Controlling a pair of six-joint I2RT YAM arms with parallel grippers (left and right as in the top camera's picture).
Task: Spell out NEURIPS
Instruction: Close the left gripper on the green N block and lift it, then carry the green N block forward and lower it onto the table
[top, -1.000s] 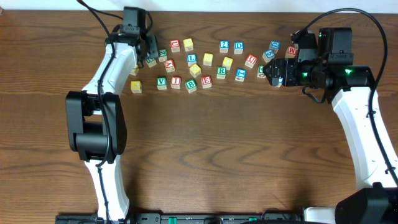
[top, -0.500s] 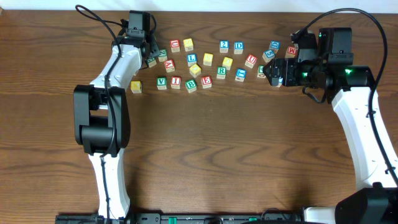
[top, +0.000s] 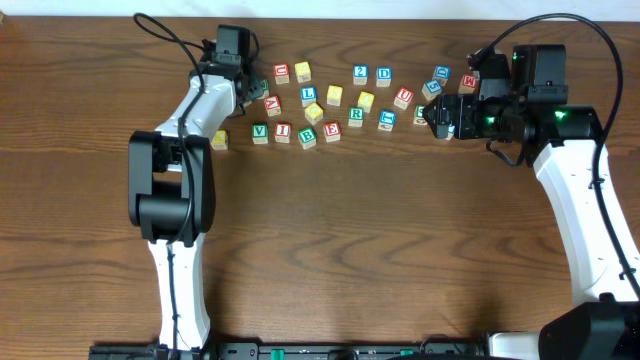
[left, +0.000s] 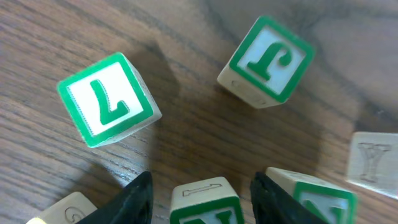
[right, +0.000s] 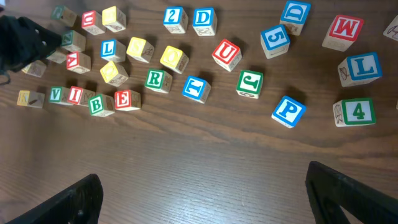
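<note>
My left gripper (left: 205, 198) is open and straddles a green-lettered cube, probably the N (left: 205, 205), with a small gap on each side; overhead it is at the left end of the cube cluster (top: 245, 92). My right gripper (right: 202, 186) is wide open and empty above bare table, by the cluster's right end (top: 440, 118). The right wrist view shows the red E (right: 126, 99), green R (right: 158, 79), red U (right: 227, 55), red I (right: 75, 94), blue P (right: 288, 111) and a yellow-faced cube (right: 174, 57).
Other letter and numeral cubes lie scattered along the table's back: V and B (right: 96, 104) in the row with I and E, blue 2 (right: 175, 18), D (right: 203, 19), 5, M (right: 343, 31), L, 4. Two green-framed cubes (left: 107, 99) (left: 266, 59) lie just ahead of my left fingers.
My left arm has come down over the left end of the cluster. The right arm has not moved.
</note>
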